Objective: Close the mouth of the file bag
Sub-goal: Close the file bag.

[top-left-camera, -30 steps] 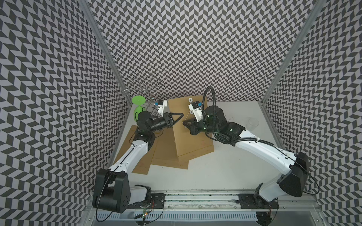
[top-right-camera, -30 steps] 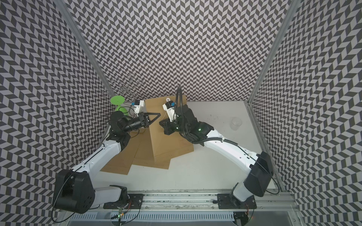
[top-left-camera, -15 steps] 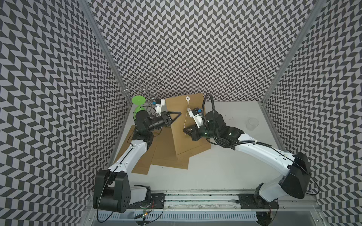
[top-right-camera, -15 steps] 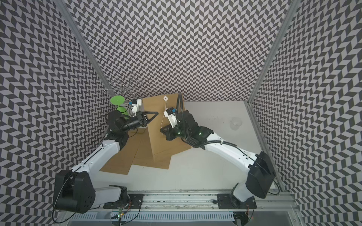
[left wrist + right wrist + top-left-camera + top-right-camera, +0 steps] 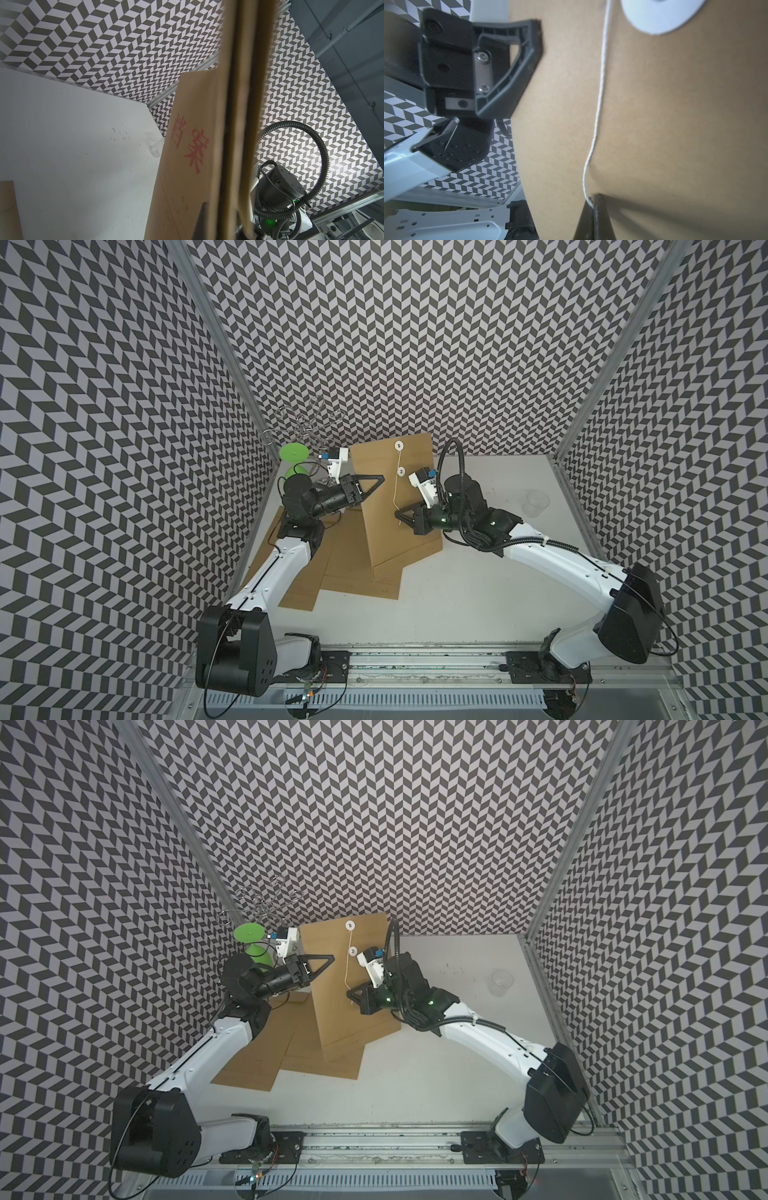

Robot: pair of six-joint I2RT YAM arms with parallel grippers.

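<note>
Top views: the bag [image 5: 386,506] [image 5: 332,1002] is held up tilted above the worktop [image 5: 478,585], over other flat bags [image 5: 357,572]. The left gripper [image 5: 380,477] [image 5: 331,959] stays clamped on the bag's side edge, as a second ago. The right gripper [image 5: 400,517] [image 5: 350,994] is pinched on the string [image 5: 395,489] end. It has dropped a little further below the discs. The string is now drawn out from the upper disc [image 5: 399,445] and passes just beside the lower disc [image 5: 401,471].

Left wrist: the bag [image 5: 187,166] is edge-on, running into the jaws, with red print showing. The cup [image 5: 154,148] is well apart behind it.

Right wrist: the string [image 5: 598,104] runs with a bend into the right gripper [image 5: 592,201], whose tips are together on it. It goes past what is likely the lower disc [image 5: 660,14]. The left gripper [image 5: 537,33] is on the bag's edge.

Judgement: the string is slack and not wound, so the mouth is not tied yet. Looping it round the lower disc looks next.
</note>
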